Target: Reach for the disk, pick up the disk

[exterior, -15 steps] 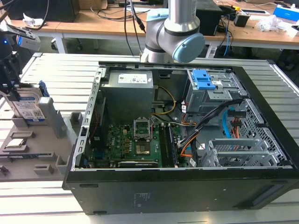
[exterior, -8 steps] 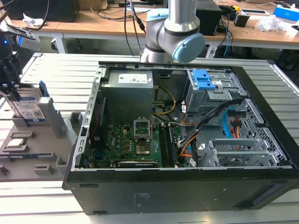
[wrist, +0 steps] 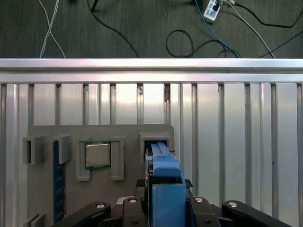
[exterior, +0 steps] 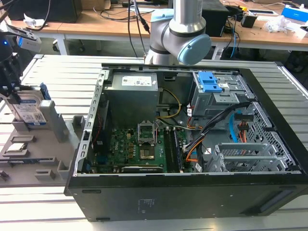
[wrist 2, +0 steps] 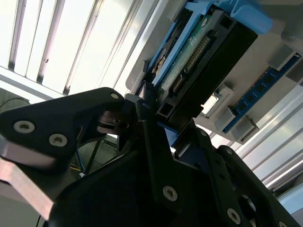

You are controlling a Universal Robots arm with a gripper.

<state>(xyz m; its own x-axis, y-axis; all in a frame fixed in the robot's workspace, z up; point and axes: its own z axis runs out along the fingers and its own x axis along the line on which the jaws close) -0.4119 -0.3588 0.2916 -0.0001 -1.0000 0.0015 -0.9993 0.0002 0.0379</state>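
The disk (exterior: pixel 30 109) stands on edge in a slot of the grey holder (exterior: pixel 53 126) at the exterior view's left, its white-and-blue label facing out. My gripper (exterior: pixel 13 91) comes down over the disk's top. In the first wrist view the disk's blue rail (wrist: pixel 165 182) runs between the black fingers (wrist: pixel 141 183), which press against its sides. The second wrist view shows the disk's (wrist 2: pixel 199 56) connector end and green board reaching out from the gripper (wrist 2: pixel 163 120). The gripper is shut on the disk, whose lower part still sits in the slot.
An open computer case (exterior: pixel 269 159) fills the middle and the exterior view's right, with blue clips (exterior: pixel 210 82) on its drive cage. The grey holder (wrist: pixel 42 203) also carries a small silver chip (wrist: pixel 97 154) and a blue memory stick (wrist: pixel 58 184). Everything rests on a slatted aluminium table (wrist: pixel 236 142).
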